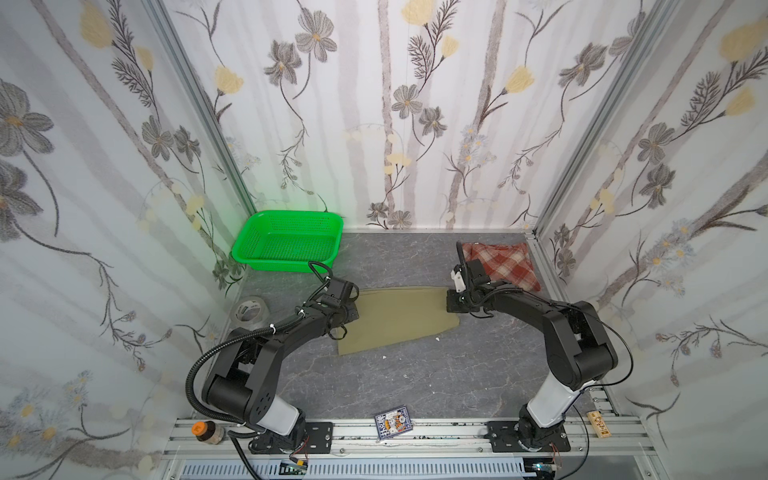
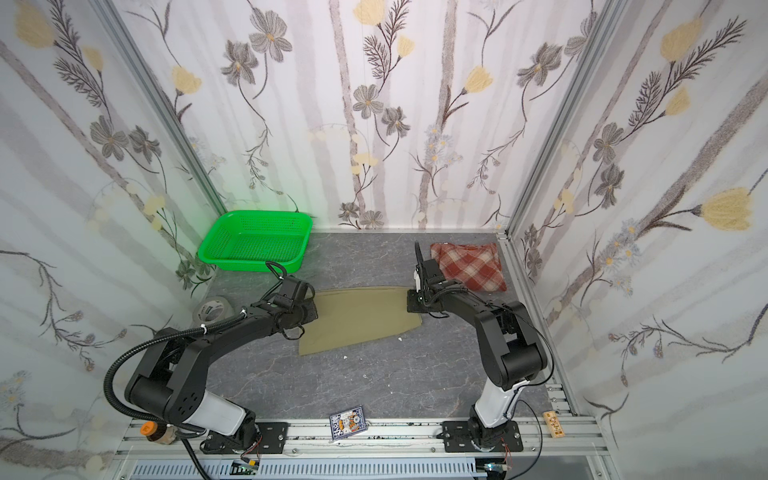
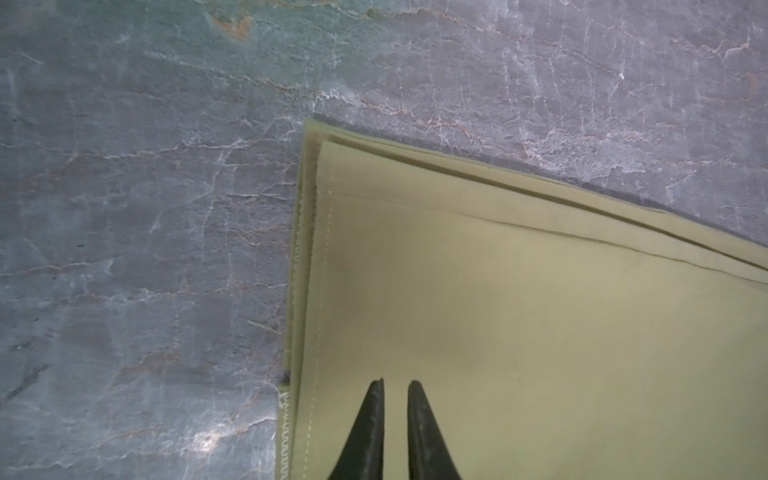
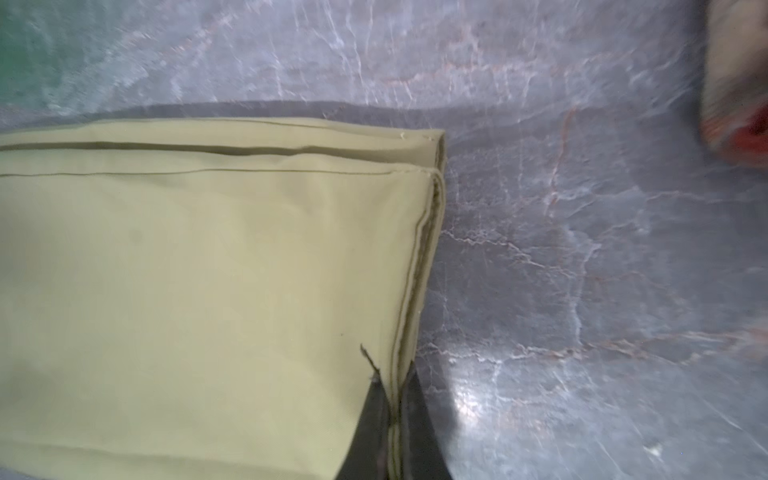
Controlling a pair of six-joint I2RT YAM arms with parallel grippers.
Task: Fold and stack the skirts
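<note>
Nearest, a pack of cards (image 1: 392, 424) lay on the front rail (image 1: 449, 432). Beyond it, the khaki skirt (image 1: 395, 318) lay flat in the middle of the grey table (image 1: 415, 374), folded so its edges showed in layers. At its left edge the left gripper (image 3: 395, 388) hung over the cloth, jaws a narrow gap apart with nothing between them. At its right edge the right gripper (image 4: 395, 384) was pinched closed on the layered edge. A tape roll (image 1: 250, 309) sat left of the skirt. Farthest back, the green basket (image 1: 245, 245) stood in the left corner and the plaid skirt (image 1: 509, 264) lay in the right corner.
</note>
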